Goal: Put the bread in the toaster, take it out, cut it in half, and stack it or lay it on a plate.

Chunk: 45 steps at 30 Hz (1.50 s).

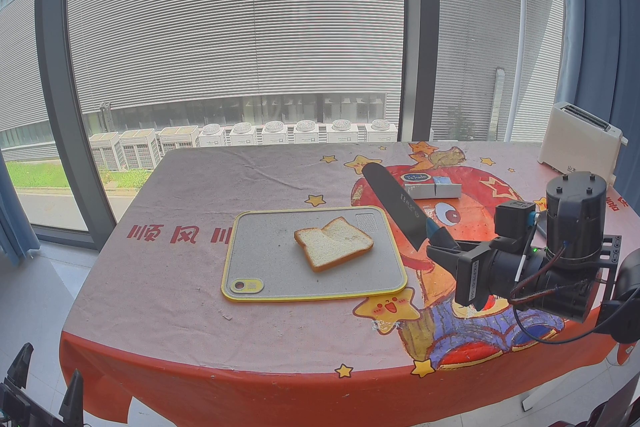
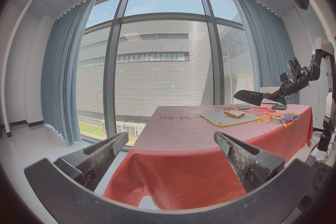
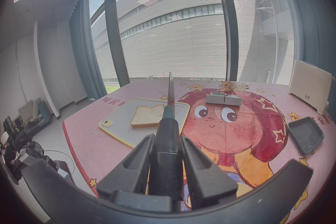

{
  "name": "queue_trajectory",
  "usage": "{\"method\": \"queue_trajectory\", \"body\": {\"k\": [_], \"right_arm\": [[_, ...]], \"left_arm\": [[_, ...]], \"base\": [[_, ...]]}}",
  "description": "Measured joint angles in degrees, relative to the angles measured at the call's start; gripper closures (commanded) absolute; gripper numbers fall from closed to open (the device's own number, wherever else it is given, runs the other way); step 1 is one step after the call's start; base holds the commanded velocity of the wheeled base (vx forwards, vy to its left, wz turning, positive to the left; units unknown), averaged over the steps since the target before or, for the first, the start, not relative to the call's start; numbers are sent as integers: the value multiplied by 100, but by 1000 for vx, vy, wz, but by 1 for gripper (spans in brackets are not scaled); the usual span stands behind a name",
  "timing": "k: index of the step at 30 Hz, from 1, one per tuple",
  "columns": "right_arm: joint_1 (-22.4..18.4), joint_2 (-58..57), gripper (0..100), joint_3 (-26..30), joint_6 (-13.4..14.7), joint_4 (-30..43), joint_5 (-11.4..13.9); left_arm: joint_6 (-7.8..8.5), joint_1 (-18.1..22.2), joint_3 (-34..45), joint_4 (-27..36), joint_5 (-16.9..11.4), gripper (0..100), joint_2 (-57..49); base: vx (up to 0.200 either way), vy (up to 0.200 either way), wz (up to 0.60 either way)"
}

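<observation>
A whole slice of bread (image 1: 333,242) lies flat on the grey, yellow-rimmed cutting board (image 1: 267,268) in the middle of the table. To its right, my right gripper (image 1: 444,251) is shut on the handle of a black knife (image 1: 399,203). The blade points up and away over the board's right edge, above the table. In the right wrist view the knife (image 3: 170,95) runs straight out of the gripper (image 3: 166,139) toward the window, to the right of the bread (image 3: 148,115). The white toaster (image 1: 579,141) stands at the far right corner. My left gripper (image 2: 171,151) is held open and level off the table's near left corner, holding nothing.
A dark grey square plate (image 3: 306,133) sits near the toaster (image 3: 310,86) on the right side. A small grey block (image 1: 433,187) lies behind the board. The table's left half is bare cloth; a window stands beyond the far edge.
</observation>
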Motion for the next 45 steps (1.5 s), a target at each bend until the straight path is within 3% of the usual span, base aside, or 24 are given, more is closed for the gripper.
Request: {"method": "queue_trajectory", "body": {"k": [17, 31, 40, 45], "right_arm": [[-10, -199, 100, -35, -12, 0, 11], [213, -55, 100, -74, -30, 10, 15], [343, 146, 100, -800, -88, 88, 41], [345, 267, 100, -989, 13, 98, 340]], "left_arm": [[0, 0, 2, 0, -2, 0, 0], [-2, 4, 2, 0, -2, 0, 0], [-2, 2, 2, 0, 0, 0, 0], [-2, 4, 0, 0, -5, 0, 0]], "base": [[0, 0, 0], [0, 0, 0], [0, 0, 0], [0, 0, 0]]}}
